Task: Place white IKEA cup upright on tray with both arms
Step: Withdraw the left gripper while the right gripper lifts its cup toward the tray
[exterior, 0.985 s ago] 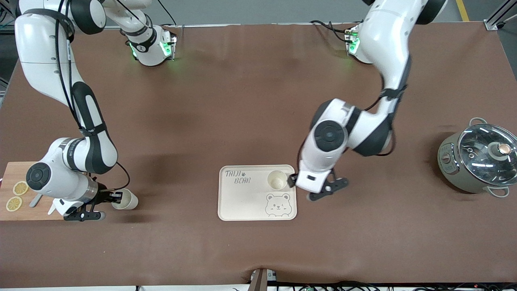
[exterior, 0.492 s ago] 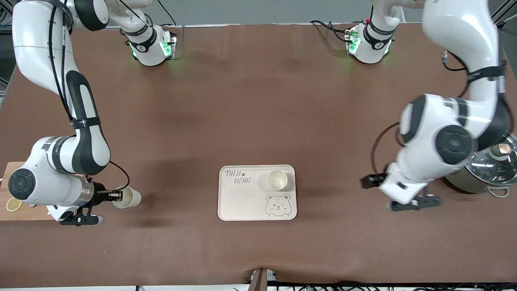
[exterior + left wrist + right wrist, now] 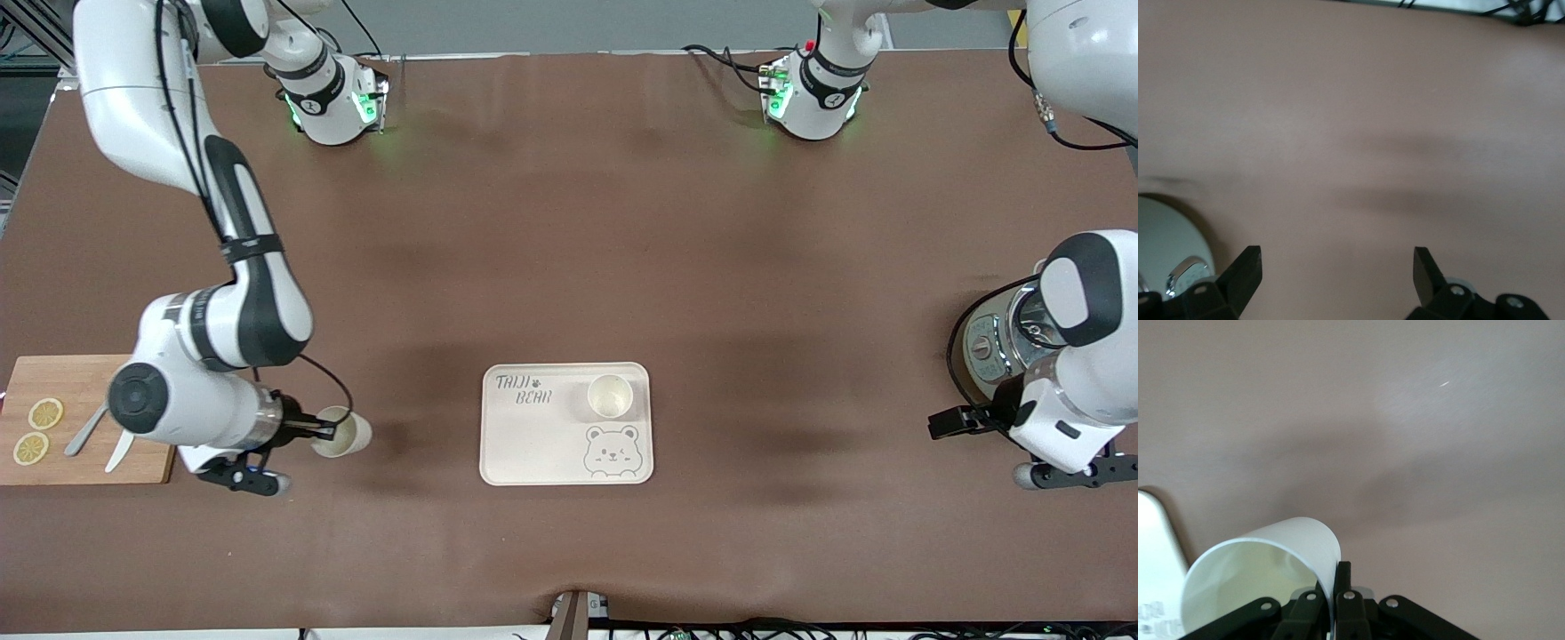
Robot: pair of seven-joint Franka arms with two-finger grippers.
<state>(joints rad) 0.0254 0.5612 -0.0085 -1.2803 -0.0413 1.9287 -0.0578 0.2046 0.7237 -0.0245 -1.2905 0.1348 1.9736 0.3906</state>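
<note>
The cream tray (image 3: 533, 444) with lettering and a bear face lies near the table's middle. One white cup (image 3: 610, 396) stands upright on it. My right gripper (image 3: 322, 431) is shut on the rim of a second white cup (image 3: 341, 433), held tilted over the table between the cutting board and the tray. In the right wrist view the cup (image 3: 1265, 570) shows its open mouth, its wall pinched between the fingers (image 3: 1343, 577), and the tray's edge (image 3: 1155, 560) shows. My left gripper (image 3: 956, 422) is open and empty by the pot, over bare table (image 3: 1337, 273).
A wooden cutting board (image 3: 89, 378) with two lemon slices (image 3: 37, 431) and two utensils lies at the right arm's end. A grey pot with a glass lid (image 3: 1000, 342) stands at the left arm's end, partly hidden by the left arm.
My left arm has pulled away from the cup on the tray toward the pot. My right gripper has carried its cup from beside the cutting board toward the tray.
</note>
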